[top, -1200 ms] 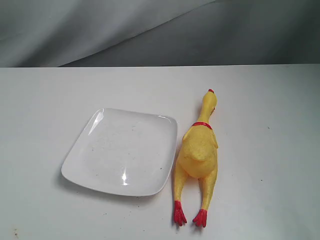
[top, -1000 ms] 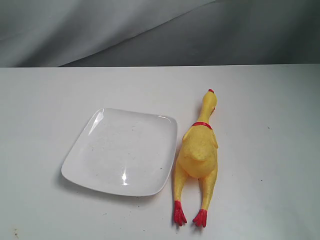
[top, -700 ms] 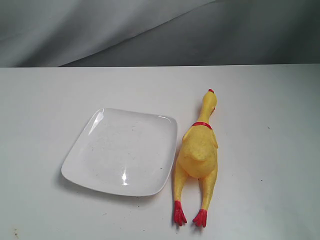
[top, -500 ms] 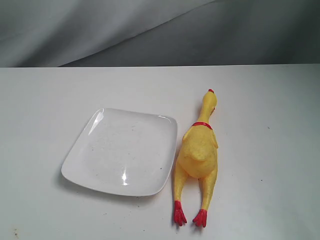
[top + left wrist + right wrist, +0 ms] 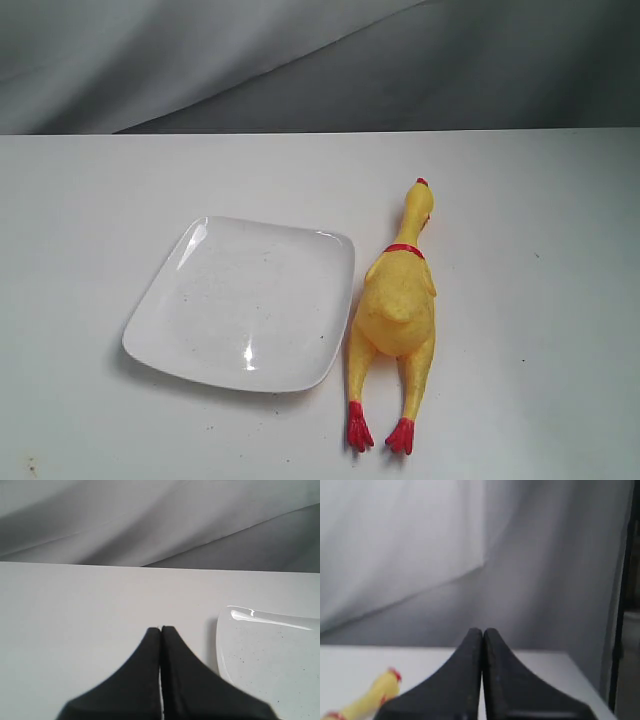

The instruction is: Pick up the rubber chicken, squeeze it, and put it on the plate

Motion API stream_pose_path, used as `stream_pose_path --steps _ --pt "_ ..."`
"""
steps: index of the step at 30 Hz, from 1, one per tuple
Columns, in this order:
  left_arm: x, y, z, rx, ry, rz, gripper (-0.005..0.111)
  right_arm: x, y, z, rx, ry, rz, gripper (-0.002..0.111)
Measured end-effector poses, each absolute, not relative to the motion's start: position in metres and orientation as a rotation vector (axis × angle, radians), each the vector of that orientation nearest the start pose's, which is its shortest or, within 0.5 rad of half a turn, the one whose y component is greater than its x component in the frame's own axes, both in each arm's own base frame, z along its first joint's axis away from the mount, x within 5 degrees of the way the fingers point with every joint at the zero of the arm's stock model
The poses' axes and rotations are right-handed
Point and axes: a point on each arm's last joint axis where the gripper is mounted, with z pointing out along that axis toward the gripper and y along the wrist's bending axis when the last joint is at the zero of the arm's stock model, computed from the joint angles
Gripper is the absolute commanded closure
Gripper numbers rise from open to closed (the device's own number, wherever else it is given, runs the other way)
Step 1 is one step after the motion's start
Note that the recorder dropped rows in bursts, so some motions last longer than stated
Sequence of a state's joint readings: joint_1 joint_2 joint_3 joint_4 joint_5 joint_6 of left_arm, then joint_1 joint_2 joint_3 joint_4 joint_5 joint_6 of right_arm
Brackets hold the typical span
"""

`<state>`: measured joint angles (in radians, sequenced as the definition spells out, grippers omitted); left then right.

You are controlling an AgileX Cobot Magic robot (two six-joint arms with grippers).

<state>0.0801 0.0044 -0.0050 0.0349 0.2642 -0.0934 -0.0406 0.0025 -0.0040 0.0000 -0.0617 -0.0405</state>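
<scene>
The yellow rubber chicken point(image 5: 397, 305) lies flat on the white table, red comb toward the far side and red feet toward the near edge. Just left of it sits the white square plate point(image 5: 180, 330), with nothing on it. Neither gripper shows in the exterior view. My left gripper point(image 5: 161, 629) is shut with nothing between its fingers, and a corner of the plate point(image 5: 235, 652) lies beside it. My right gripper point(image 5: 482, 631) is also shut and holds nothing; the chicken's head and neck point(image 5: 372, 695) show low at one side of that view.
A grey cloth backdrop point(image 5: 300, 60) hangs behind the table's far edge. A dark vertical post point(image 5: 620, 630) stands at the edge of the right wrist view. Bare tabletop point(image 5: 540, 250) stretches right of the chicken.
</scene>
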Motion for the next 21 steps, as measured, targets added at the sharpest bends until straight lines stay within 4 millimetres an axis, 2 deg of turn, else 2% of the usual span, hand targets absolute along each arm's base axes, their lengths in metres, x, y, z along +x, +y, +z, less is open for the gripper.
stream_pose_path --steps 1,3,8,11,12,15,18,21 --pt "0.055 0.005 0.191 -0.129 1.742 0.023 0.107 0.053 -0.002 0.232 0.0 1.29 -0.07 0.108" --pt "0.055 0.005 0.191 -0.129 1.742 0.023 0.107 0.048 -0.002 0.245 0.0 1.136 -0.072 0.108" --pt "0.055 0.005 0.191 -0.129 1.742 0.023 0.107 0.038 -0.002 0.262 0.008 0.915 -0.06 0.108" --pt "0.055 0.005 0.191 -0.129 1.742 0.023 0.107 0.03 -0.001 0.27 0.106 0.782 0.177 0.108" --pt "0.055 0.005 0.191 -0.129 1.742 0.023 0.107 0.029 -0.001 0.271 0.158 0.761 0.312 0.108" --pt "0.055 0.005 0.191 -0.129 1.742 0.023 0.107 0.034 -0.001 0.268 0.25 0.832 0.471 0.108" --pt "0.055 0.005 0.191 -0.129 1.742 0.023 0.107 0.042 0.0 0.279 0.271 1.047 0.422 0.108" --pt "0.055 0.005 0.191 -0.129 1.742 0.023 0.107 0.053 -0.001 0.292 0.299 1.191 0.386 0.108"
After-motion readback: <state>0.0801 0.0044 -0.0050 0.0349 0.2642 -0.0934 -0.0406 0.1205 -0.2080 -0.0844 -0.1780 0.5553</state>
